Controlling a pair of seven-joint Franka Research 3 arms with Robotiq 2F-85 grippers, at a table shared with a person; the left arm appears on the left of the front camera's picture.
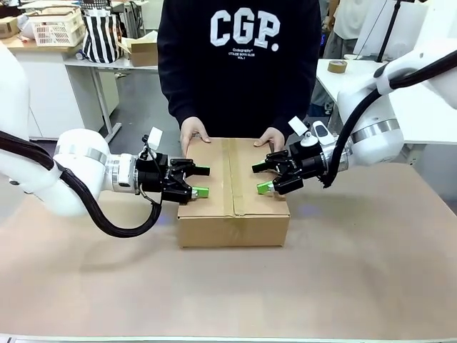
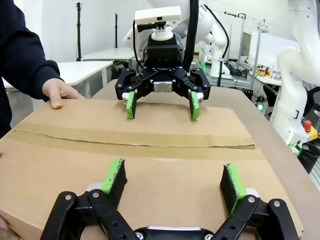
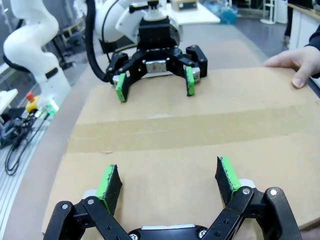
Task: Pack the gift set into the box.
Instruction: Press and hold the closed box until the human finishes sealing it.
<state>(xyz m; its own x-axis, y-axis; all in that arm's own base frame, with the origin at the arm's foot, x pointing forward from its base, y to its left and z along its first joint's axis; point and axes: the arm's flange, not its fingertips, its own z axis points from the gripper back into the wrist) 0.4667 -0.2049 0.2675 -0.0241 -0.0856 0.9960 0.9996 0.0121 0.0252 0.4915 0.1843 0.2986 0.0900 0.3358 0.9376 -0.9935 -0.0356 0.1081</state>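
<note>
The box (image 1: 233, 214) sits at the centre of the front view on the brown table (image 1: 357, 279). Its top flaps are folded flat, and a single seam runs from its near edge to its far edge. The closed flaps hide the inside, so its contents cannot be told.

The left gripper (image 1: 201, 181) enters from the frame's left and lies level over the left end of the box top. Its jaws are spread wide and there is nothing between the green pads. The right gripper (image 1: 261, 179) mirrors it from the frame's right over the opposite end, equally wide apart and empty. The two grippers face each other across the seam, well apart. Whether any pad touches the cardboard cannot be told.

In each wrist view that arm's own fingers frame bare cardboard at the bottom of the frame, with the other gripper at the upper centre.

At the far edge of the box, just above centre frame, one hand (image 1: 193, 133) of the person rests left of the seam. The other hand (image 1: 272, 137) rests right of it, and both are touching the box top.
</note>
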